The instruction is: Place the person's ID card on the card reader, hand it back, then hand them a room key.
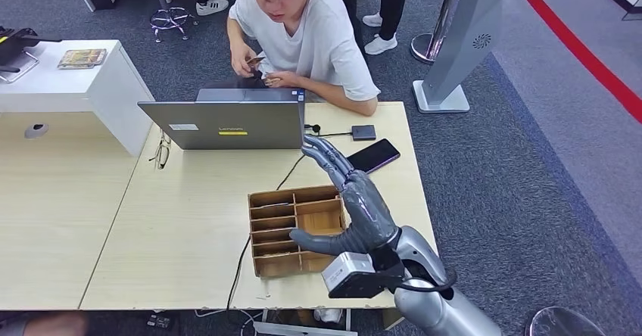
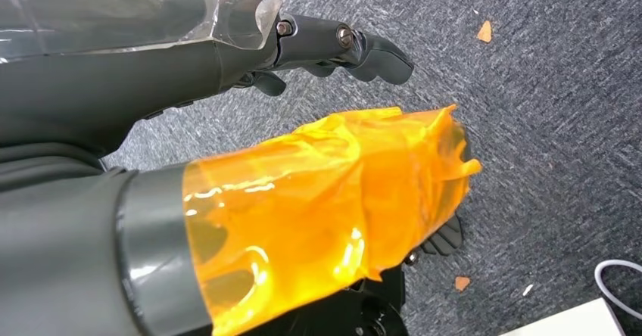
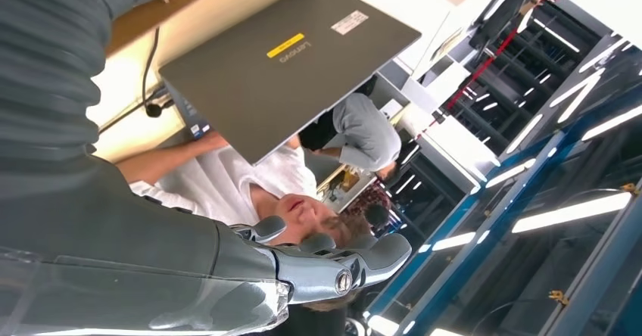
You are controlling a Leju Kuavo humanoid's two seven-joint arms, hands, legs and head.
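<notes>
Behind empty, spread right hand [image 1: 356,200], grey laptop [image 1: 235,124] labelled "Lenovo"; left hand's [image 2: 333,45] state unclear.

Head view looks down on the worktop [image 1: 189,222]; right wrist view shares the laptop [image 1: 227,124]; left wrist view faces the carpet [image 2: 545,124].

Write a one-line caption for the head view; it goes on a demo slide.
Right hand reaches open over the wooden organizer toward the seated person behind the laptop.
</notes>
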